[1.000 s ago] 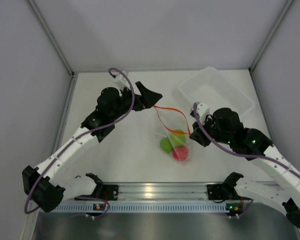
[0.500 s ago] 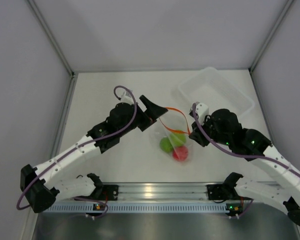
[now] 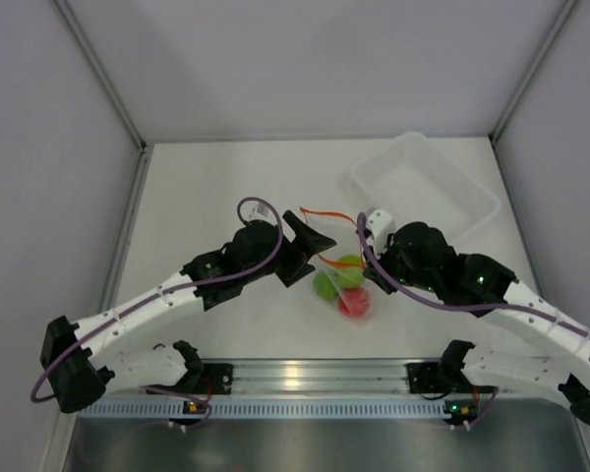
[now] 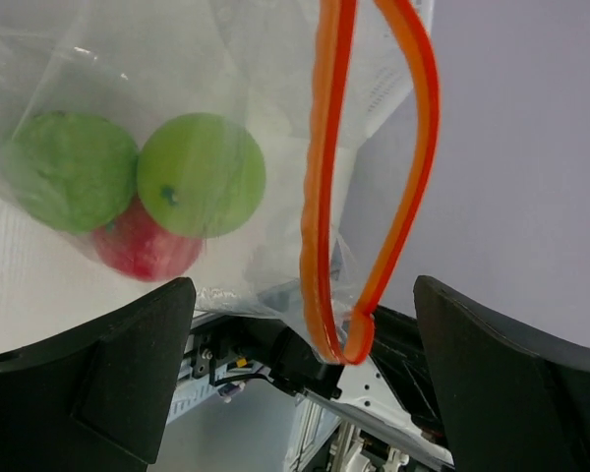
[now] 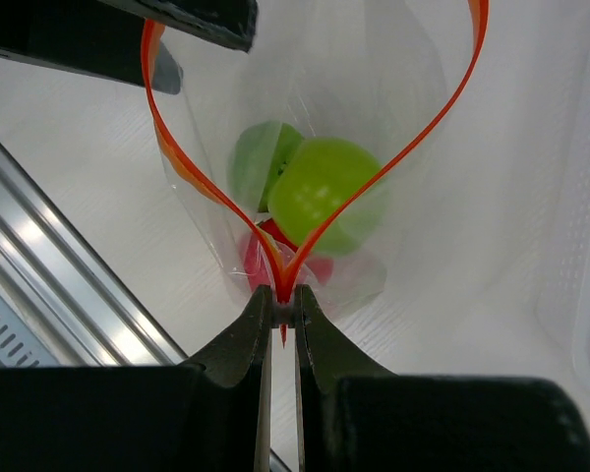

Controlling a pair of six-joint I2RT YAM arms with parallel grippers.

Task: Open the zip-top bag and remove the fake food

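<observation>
The zip-top bag (image 3: 340,278) hangs over the table with its orange zip strip (image 5: 182,167) spread into an open loop. My right gripper (image 5: 283,295) is shut on one end of that strip, its jaws pinched tight on the seam. The fake food lies in the bottom of the bag: two green balls (image 4: 202,174) (image 4: 71,169) and a red one (image 4: 143,246). At the mouth's other end my left gripper (image 4: 300,300) is open, and the strip's loop (image 4: 344,339) hangs between its fingers untouched. From above, the left gripper (image 3: 313,248) sits just left of the balls (image 3: 326,285).
A clear rigid tub (image 3: 425,187) stands at the back right, close behind the right arm. An aluminium rail (image 3: 295,379) runs along the near edge. White walls enclose the table on three sides.
My left arm has swung down and right, bringing its open gripper from the bag's far corner in beside the balls. The right gripper has shifted slightly left, and the zip loop has widened.
</observation>
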